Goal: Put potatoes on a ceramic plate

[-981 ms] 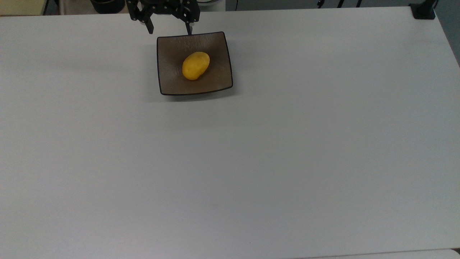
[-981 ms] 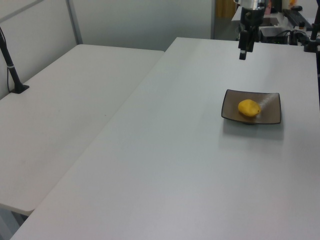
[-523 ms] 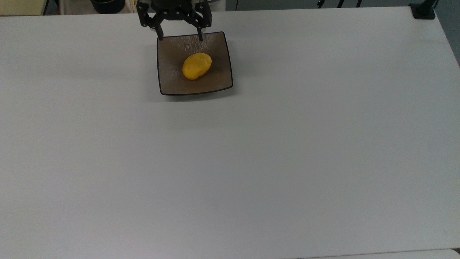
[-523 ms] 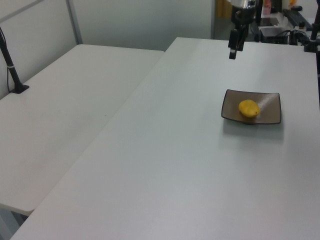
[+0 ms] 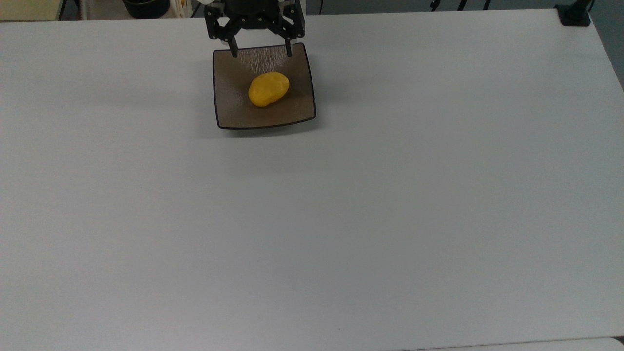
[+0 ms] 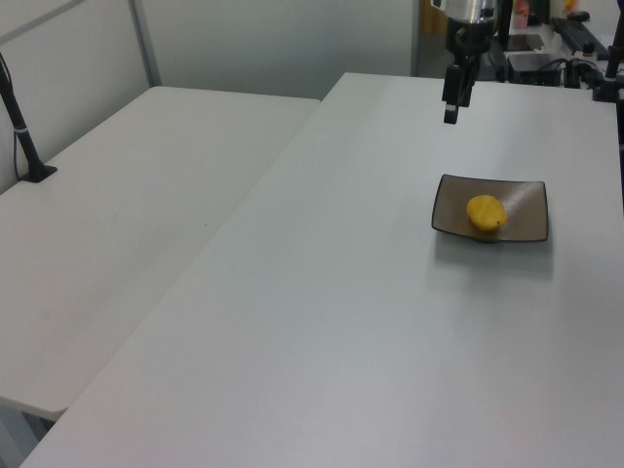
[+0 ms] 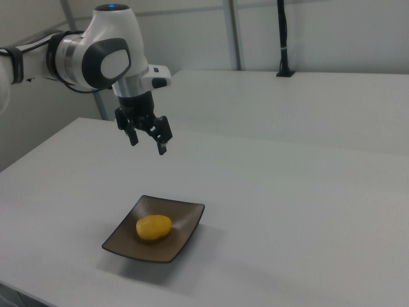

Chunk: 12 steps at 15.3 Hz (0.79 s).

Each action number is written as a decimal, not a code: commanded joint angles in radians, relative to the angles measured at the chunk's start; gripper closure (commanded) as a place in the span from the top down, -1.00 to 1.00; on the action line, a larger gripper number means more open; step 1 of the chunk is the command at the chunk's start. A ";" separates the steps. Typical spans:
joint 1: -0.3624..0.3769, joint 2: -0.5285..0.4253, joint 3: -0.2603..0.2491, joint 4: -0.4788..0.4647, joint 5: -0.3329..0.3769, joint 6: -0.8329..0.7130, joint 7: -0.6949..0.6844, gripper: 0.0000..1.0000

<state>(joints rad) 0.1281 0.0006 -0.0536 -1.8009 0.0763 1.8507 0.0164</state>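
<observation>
Potato (image 5: 268, 89) — a smooth yellow-orange oval — lies near the middle of the plate (image 5: 229, 109), tilted slightly in the top view, and touches nothing else. It is probably firm and fairly light, with a rounded, slick-looking skin that could roll or squirt from a narrow pinch; the safest hold would be across its short axis at the widest part. The plate is square, brown-grey, dark-rimmed, with upturned edges that should check any rolling; it looks glossy and, if ceramic, breakable. It rests on a white table (image 5: 390, 204). The gripper (image 5: 260, 51) hangs above the plate's far edge, well clear of the potato — fingers spread and empty. The placing appears done.
</observation>
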 commanded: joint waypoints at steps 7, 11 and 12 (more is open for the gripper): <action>-0.024 -0.019 0.069 -0.098 -0.070 0.077 0.102 1.00; -0.024 -0.019 0.070 -0.100 -0.070 0.081 0.102 1.00; -0.024 -0.019 0.069 -0.101 -0.070 0.081 0.102 1.00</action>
<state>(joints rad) 0.1096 0.0055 0.0047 -1.8721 0.0208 1.9067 0.0967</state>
